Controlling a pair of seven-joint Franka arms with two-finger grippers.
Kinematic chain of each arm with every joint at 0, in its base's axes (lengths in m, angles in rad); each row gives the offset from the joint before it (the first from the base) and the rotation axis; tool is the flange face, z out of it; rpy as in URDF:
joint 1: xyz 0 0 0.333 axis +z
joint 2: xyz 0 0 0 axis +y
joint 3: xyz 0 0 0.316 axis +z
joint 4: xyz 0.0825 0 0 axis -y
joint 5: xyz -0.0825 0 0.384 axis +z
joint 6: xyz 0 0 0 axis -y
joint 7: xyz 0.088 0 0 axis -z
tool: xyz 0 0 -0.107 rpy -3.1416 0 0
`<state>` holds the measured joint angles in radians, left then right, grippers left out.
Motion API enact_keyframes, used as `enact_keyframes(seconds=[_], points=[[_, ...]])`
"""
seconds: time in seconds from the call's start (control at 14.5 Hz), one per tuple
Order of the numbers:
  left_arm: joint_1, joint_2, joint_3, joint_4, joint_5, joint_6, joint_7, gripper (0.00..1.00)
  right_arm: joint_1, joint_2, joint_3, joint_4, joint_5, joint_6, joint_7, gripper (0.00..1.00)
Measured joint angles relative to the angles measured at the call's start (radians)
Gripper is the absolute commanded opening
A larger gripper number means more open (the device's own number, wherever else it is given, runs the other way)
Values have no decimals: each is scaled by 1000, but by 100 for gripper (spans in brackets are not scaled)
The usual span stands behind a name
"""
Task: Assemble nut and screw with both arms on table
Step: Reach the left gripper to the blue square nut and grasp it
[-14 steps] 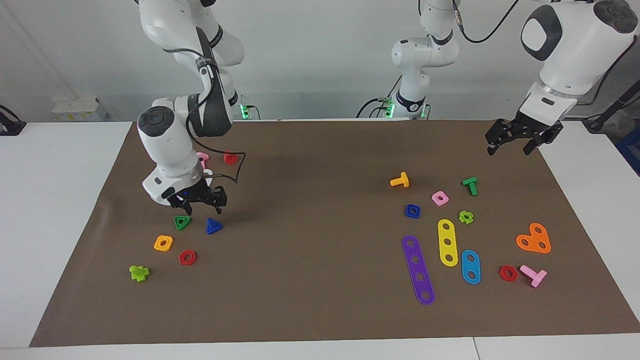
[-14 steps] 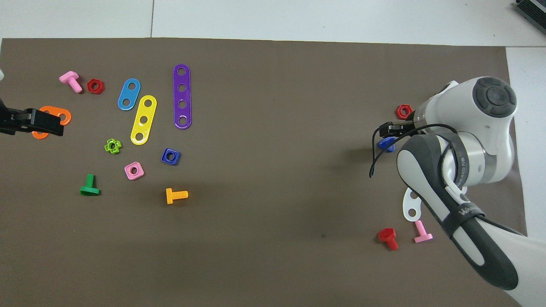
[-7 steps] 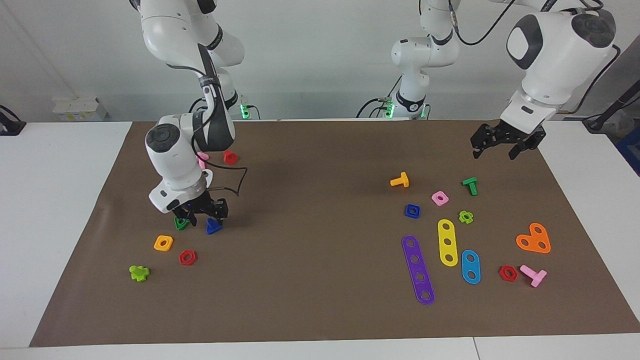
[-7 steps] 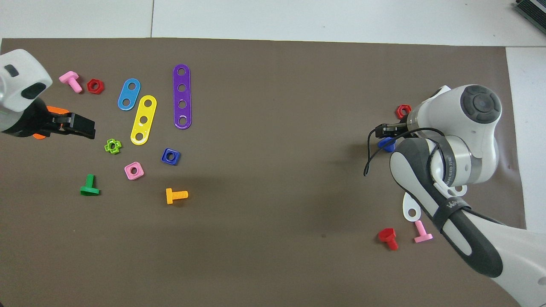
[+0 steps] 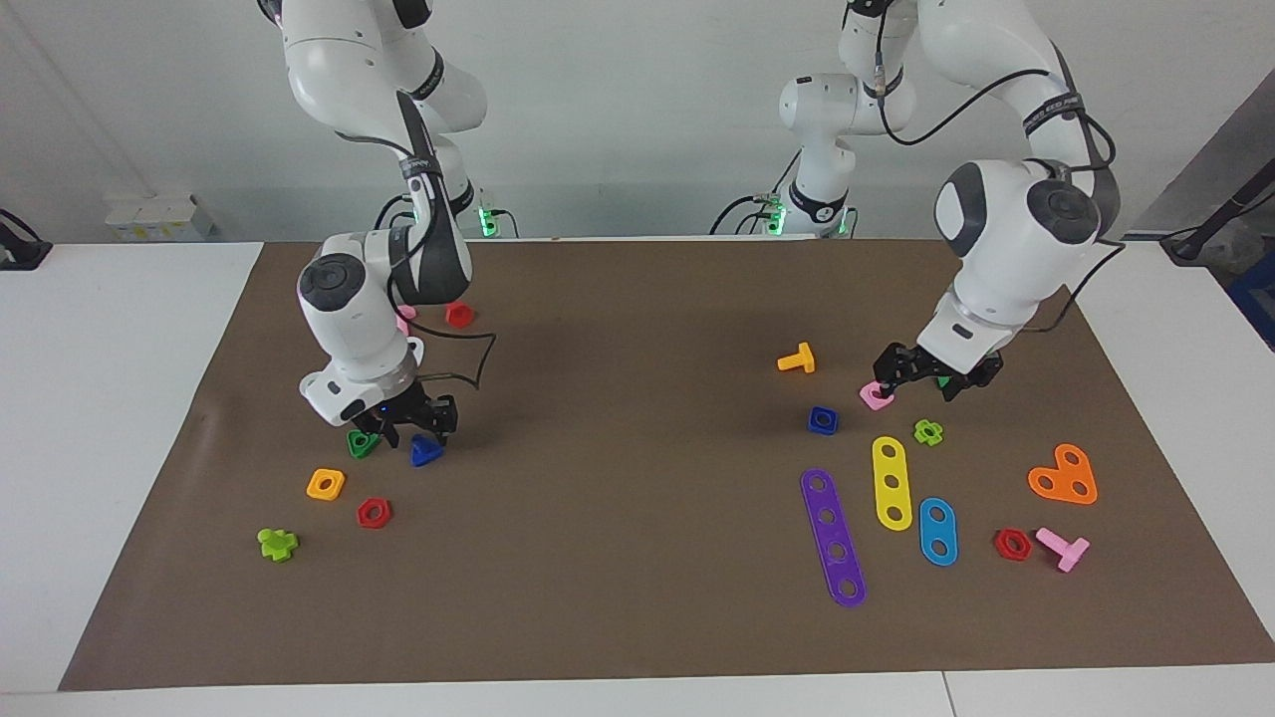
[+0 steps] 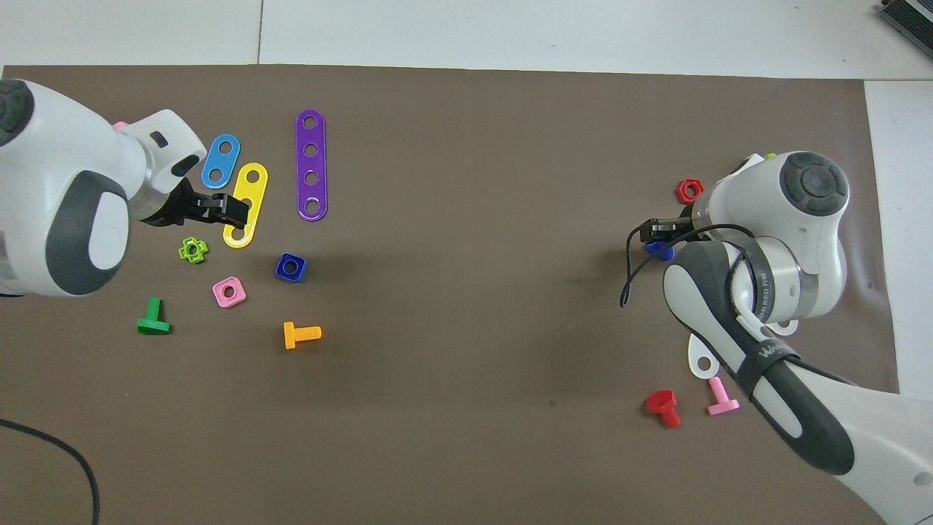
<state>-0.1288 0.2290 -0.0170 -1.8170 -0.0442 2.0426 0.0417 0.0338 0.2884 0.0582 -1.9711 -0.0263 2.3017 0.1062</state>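
Facing view: right gripper (image 5: 410, 426) sits low on the mat at the right arm's end of the table (image 5: 637, 299), fingers straddling the screw (image 5: 426, 451), which still lies on the mat; can't tell if they pinch it. A green triangular nut (image 5: 362, 443) lies at the screw's 9 o'clock. Left gripper (image 5: 932, 376) hangs open & empty over the yellow strip; the blue nut (image 5: 822, 420) lies on the mat at the pink nut's 8 o'clock
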Motion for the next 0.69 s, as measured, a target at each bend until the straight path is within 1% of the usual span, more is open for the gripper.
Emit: enact_keyframes(seconds=[0.07,0.14,0.28,0.34,0.41,0.69], points=[[-16,20,-2,-21,-10,37,40,92,0,0,0,-5,0,0,0,69],[-30,37,-2,-38,-27,68,89,89,0,0,0,-10,0,0,0,69],[-43,66,-2,-66,-49,112,175,88,0,0,0,-17,0,0,0,68],[-49,77,-2,-79,-53,129,207,88,0,0,0,-19,0,0,0,65],[-56,84,-3,-93,-54,146,225,88,0,0,0,-19,0,0,0,62],[-83,87,-4,-133,-55,167,241,86,-2,-1,-3,-20,0,20,0,61]])
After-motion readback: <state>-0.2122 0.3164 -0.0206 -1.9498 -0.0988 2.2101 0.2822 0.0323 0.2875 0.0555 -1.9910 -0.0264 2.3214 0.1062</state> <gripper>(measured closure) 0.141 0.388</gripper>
